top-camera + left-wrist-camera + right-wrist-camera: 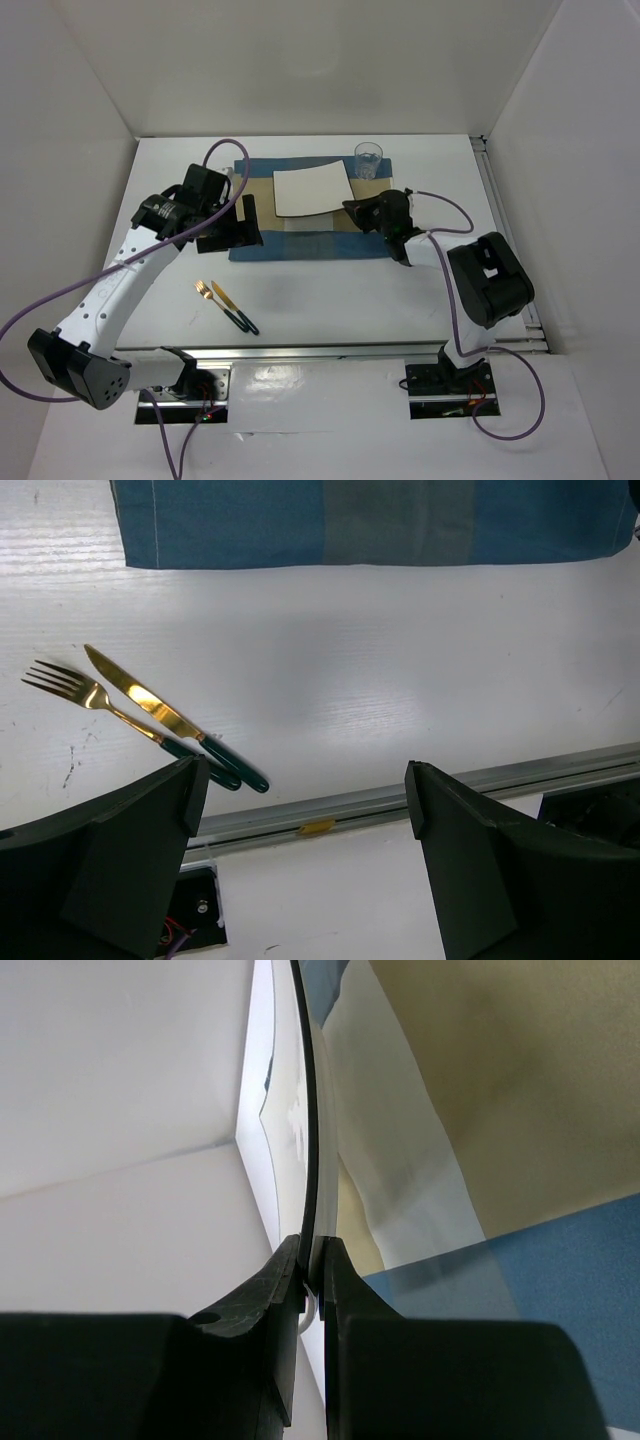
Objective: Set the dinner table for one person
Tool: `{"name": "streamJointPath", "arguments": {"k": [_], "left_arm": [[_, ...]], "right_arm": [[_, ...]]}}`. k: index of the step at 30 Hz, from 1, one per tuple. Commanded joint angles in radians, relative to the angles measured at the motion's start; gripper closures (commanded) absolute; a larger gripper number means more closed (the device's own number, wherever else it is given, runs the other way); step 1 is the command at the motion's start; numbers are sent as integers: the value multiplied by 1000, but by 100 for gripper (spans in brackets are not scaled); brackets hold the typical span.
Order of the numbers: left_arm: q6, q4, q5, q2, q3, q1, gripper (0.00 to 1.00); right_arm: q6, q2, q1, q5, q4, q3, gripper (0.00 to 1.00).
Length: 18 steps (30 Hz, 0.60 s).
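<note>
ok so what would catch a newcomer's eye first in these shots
The right gripper pinches the right edge of a square white plate with a dark rim over the blue-and-tan striped cloth placemat mid-table. A gold fork and gold knife with dark green handles lie side by side on the bare white tabletop nearer the left arm's base. The left gripper hangs open at the placemat's left end.

**Cameras: one overhead, two wrist**

Top external: high, from the near side, looking down; far, whole dinner table (350, 295) in frame. Left wrist: lower, facing back toward the near edge; shows fork (85, 692), knife (150, 702), placemat (400, 520) hem, all shared with top. Right wrist: very close, sighting edge-on along the plate (283, 1130) rim; plate and placemat shared with top.
</note>
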Motion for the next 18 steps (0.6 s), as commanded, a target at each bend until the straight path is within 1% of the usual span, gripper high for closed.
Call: {"name": "streamJointPath", "arguments": {"k": [1,9,18], "left_arm": [[36,-2,-12,-17,-5,-5,1],[36,-11,-12,-26,-14,-5,1],[36,-11,-22,-45,-25,-5,1]], "right_arm": [[83,-36,15,31,340,40,100],[83,-46,15,40,340,11,100],[112,-27,24,59,382,-8,100]]}}
